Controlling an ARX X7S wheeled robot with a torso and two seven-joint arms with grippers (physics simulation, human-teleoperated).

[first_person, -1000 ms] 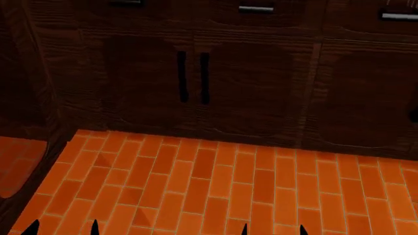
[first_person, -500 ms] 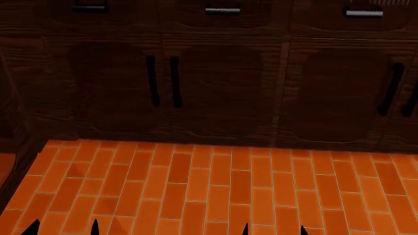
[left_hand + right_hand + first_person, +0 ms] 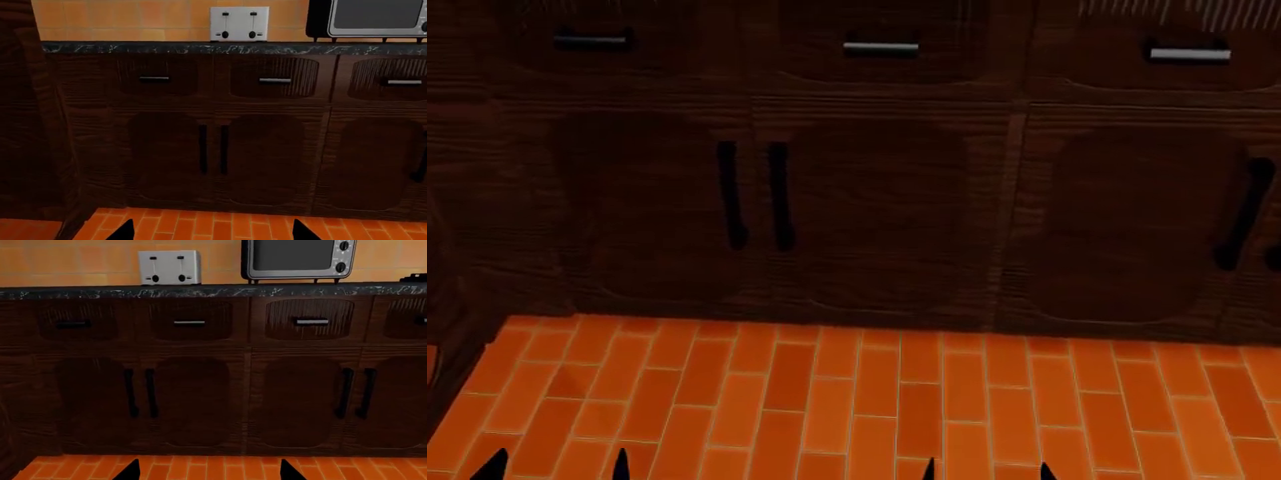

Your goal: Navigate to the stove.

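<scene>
The stove only just shows at the far right of the right wrist view. Dark wood cabinets [image 3: 868,200] with black bar handles fill the head view straight ahead. My left gripper [image 3: 557,471] and right gripper [image 3: 986,472] show only as black fingertips at the bottom edge, above the orange brick floor [image 3: 854,400]. In the left wrist view my left gripper [image 3: 212,235] has its tips wide apart with nothing between them. In the right wrist view my right gripper [image 3: 208,474] is likewise open and empty.
A dark marbled countertop [image 3: 200,290] carries a white toaster [image 3: 169,267] and a silver microwave [image 3: 297,259]. A small black part of the stove sits at the counter's far right edge. A dark wood side panel [image 3: 30,130] stands at the left. An orange tiled wall [image 3: 120,20] lies behind.
The cabinets have slid left and lower in the head view, and the left side panel has nearly left the frame. The view has shifted right and toward the cabinets. The grippers look unchanged.
</scene>
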